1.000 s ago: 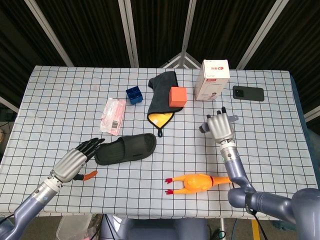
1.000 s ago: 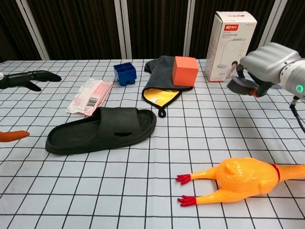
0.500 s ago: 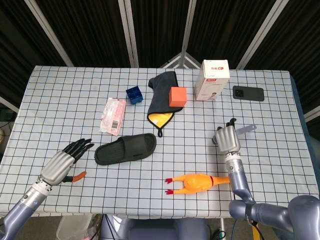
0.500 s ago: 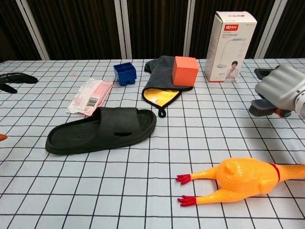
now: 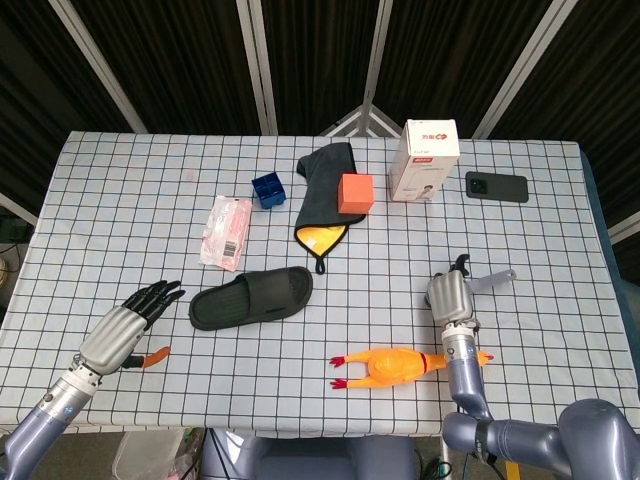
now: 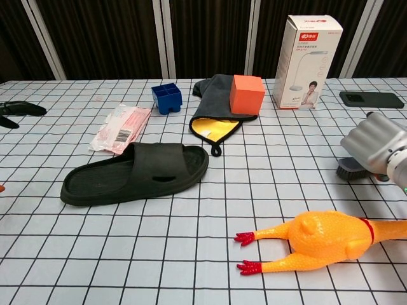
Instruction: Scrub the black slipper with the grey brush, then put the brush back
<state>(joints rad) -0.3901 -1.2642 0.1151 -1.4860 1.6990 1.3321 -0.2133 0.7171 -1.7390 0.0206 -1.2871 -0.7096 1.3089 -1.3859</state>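
Checked table (image 5: 120, 200); grey brush (image 6: 351, 168) bristles chest-only (right hand (image 5: 448, 295) grips).

Black slipper (image 6: 137, 172) lies flat, sole down; grey brush (image 6: 351, 168) sits bristles-down near the table's right edge

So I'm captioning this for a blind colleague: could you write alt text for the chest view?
The right hand holds the grey brush low over the checked table, far right of the black slipper. A rubber chicken lies in front.
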